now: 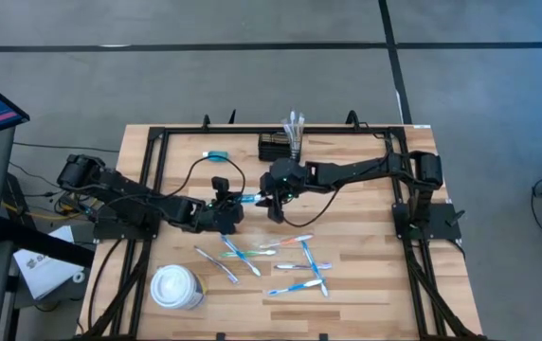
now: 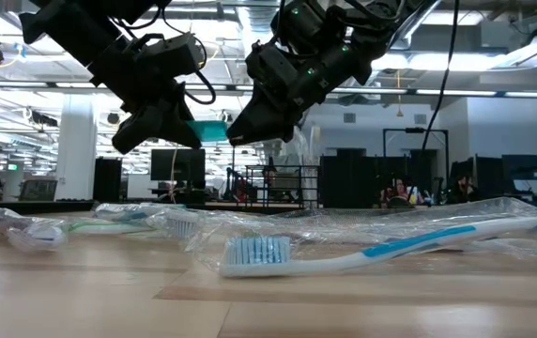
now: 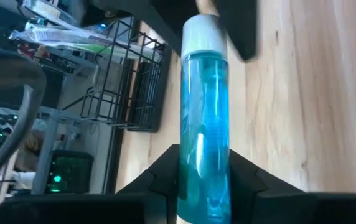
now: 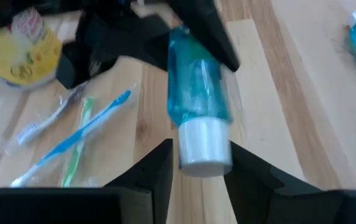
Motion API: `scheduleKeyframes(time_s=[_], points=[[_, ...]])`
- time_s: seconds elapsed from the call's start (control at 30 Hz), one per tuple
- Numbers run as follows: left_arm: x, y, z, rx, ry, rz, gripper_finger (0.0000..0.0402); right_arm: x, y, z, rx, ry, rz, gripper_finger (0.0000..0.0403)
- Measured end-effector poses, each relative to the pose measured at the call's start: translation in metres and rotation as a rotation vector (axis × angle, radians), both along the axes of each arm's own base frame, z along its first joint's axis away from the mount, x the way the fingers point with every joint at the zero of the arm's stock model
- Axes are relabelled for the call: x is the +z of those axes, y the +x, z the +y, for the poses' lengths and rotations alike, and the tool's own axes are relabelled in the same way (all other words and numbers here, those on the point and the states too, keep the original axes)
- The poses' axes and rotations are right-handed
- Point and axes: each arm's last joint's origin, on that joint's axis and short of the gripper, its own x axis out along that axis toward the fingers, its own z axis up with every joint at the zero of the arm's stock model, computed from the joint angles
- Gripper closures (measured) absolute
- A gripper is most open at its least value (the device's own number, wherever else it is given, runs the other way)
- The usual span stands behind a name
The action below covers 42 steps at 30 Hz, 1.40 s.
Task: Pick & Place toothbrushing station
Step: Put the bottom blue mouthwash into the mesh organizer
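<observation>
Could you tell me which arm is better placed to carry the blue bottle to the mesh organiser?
Probably right: the right gripper meets the bottle at its cap end and lies nearer the organiser, while the left gripper grips the other end, farther away.

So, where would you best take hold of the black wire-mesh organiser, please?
Probably from above, on the top rim of the wire-mesh organiser, at the end away from the wrapped toothbrushes standing in it. It sits upright and open-topped, with walls thin enough to pinch. For now the left gripper and right gripper are both at the blue bottle.
</observation>
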Motion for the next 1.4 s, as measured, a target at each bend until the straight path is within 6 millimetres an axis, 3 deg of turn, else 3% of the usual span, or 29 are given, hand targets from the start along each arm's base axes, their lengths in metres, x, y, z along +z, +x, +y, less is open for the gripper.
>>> scheduleKeyframes(time_s=[0.23,0.47,0.67,0.8,1.03,1.4], points=[[0.000,0.000,-0.001,-0.003,-0.065,-0.029,0.0334,0.007,-0.004,0.006,0.070,-0.070,-0.005,0.0273],[0.002,0.000,-0.004,-0.043,-0.224,-0.063,0.0334,0.033,-0.018,0.021,0.156,-0.134,-0.011,0.0289],[0.014,-0.004,-0.005,-0.074,-0.319,-0.128,0.0334,0.047,-0.028,0.039,0.249,-0.200,-0.014,0.0292],[0.026,-0.008,-0.005,-0.118,-0.398,-0.180,0.0334,0.056,-0.032,0.046,0.220,-0.252,-0.029,0.0292],[0.045,-0.017,-0.010,-0.205,-0.495,-0.249,0.0334,0.070,-0.038,0.050,0.175,-0.307,-0.061,0.0292],[0.062,-0.027,-0.011,-0.239,-0.518,-0.324,0.0332,0.093,-0.044,0.051,0.243,-0.317,-0.188,0.0291]])
